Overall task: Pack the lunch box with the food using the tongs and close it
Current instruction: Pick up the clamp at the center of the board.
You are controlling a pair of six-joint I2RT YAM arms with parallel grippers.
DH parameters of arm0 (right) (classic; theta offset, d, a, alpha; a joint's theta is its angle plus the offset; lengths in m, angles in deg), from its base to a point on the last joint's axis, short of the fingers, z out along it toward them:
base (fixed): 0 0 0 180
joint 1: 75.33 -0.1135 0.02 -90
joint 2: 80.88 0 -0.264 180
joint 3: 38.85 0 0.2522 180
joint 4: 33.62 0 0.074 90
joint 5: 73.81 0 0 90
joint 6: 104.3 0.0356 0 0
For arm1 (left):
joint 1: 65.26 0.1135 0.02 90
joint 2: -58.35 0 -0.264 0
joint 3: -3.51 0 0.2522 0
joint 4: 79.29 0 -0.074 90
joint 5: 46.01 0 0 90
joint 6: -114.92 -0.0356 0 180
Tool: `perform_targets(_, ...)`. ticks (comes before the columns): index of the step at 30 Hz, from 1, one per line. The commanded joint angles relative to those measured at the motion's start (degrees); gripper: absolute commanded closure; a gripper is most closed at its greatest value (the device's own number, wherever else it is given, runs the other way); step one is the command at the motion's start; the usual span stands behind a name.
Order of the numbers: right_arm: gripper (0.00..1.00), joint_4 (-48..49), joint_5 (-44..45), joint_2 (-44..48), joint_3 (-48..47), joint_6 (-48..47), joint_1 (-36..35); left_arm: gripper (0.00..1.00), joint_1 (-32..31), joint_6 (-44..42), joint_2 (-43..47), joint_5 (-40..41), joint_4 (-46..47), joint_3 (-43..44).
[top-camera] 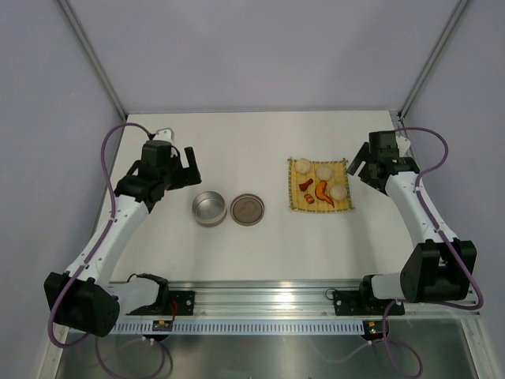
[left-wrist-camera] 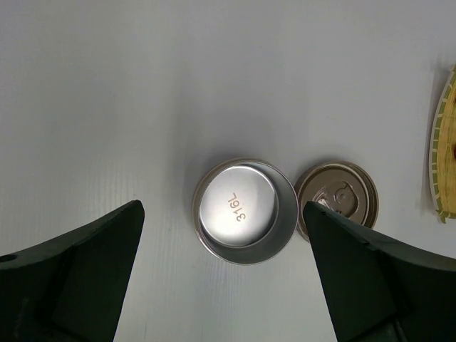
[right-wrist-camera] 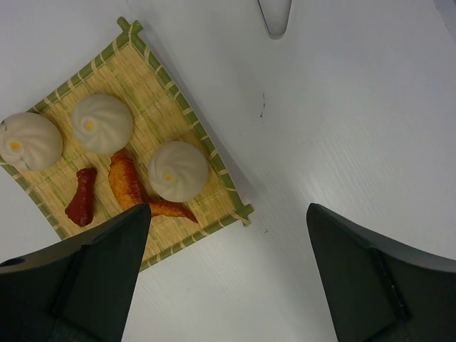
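The lunch box (top-camera: 209,208) is an empty round silver tin (left-wrist-camera: 244,211) left of the table's middle, with its brownish lid (top-camera: 247,210) lying flat beside it on the right (left-wrist-camera: 337,197). The food sits on a yellow woven mat (top-camera: 295,204): three pale buns (right-wrist-camera: 102,123), a red-brown chunk (right-wrist-camera: 82,197) and an orange curved piece (right-wrist-camera: 128,182). My left gripper (top-camera: 188,164) hangs open above the tin (left-wrist-camera: 222,206), holding nothing. My right gripper (top-camera: 359,163) is open just right of the mat (right-wrist-camera: 228,206), over bare table. The tongs show in part at the top of the right wrist view.
White table with grey walls behind and metal frame posts at the back corners. A rail (top-camera: 260,300) runs along the near edge by the arm bases. The bent metal end of the tongs pokes in at the top of the right wrist view.
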Motion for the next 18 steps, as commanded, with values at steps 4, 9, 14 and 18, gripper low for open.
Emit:
perform_targets(4,0.01,3.0,0.2,3.0,0.9,-1.5,-0.2,0.01,-0.4,-0.5,-0.7,0.0,1.1,2.8)
perform_targets(9,0.01,2.9,2.4,0.7,0.1,-3.3,0.1,0.01,-0.5,-0.7,-1.2,-0.1,0.4,3.3)
perform_targets(14,0.00,0.7,2.9,-6.1,-5.1,-3.2,3.1,0.01,-0.6,-0.7,-1.4,-0.5,0.2,3.4)
perform_targets(18,0.01,2.4,0.5,-9.8,-8.1,-2.9,8.1,0.01,-0.9,-0.5,-1.5,-0.6,-0.1,3.3)
